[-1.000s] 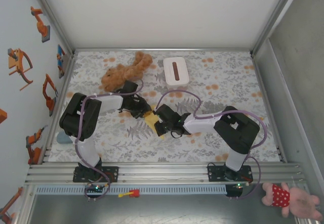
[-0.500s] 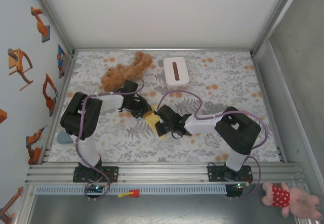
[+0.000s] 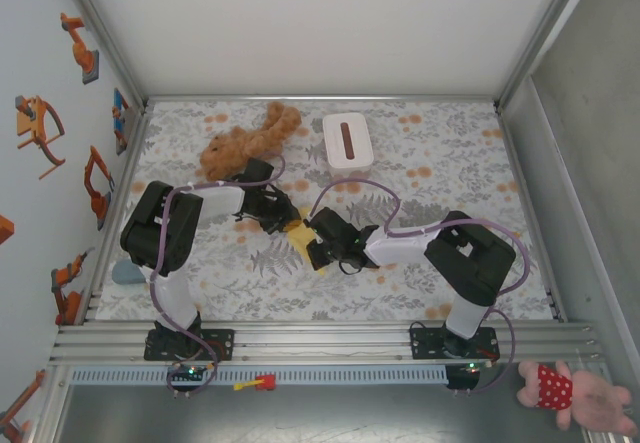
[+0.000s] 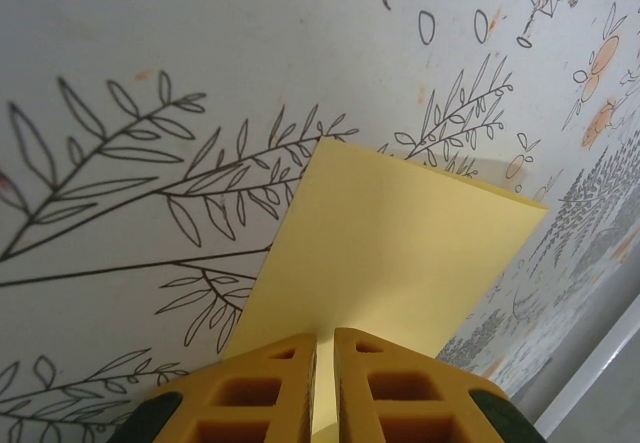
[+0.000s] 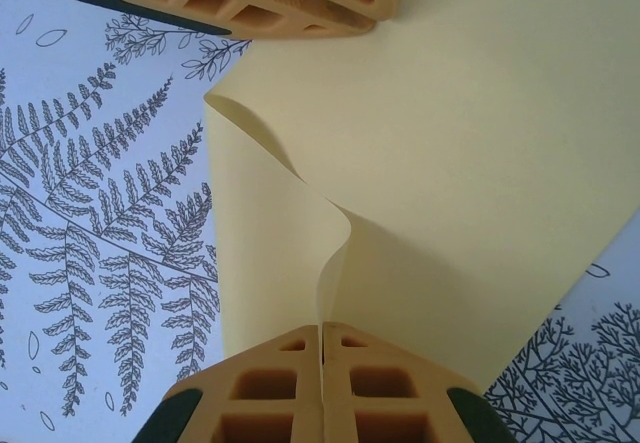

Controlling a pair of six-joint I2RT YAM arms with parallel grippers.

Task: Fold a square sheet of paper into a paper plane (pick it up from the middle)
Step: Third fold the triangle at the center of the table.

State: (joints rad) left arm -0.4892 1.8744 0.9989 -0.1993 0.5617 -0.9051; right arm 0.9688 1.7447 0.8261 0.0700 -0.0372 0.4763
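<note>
One hold: square sheet of paper point(image 4: 400, 253)
Left fingers point(image 4: 262, 395): slightly apart over it
Right fingers point(image 5: 268, 391): pinching raised fold

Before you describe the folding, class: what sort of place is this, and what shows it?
Probably a robot lab test cell, not a home: the left arm and right arm are bolted to a metal rail, plain panels wall in the patterned table, and a plush toy lies on it.

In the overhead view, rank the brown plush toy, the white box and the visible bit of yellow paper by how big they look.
1. brown plush toy
2. white box
3. yellow paper, mostly covered, so only its visible patch counts
</note>
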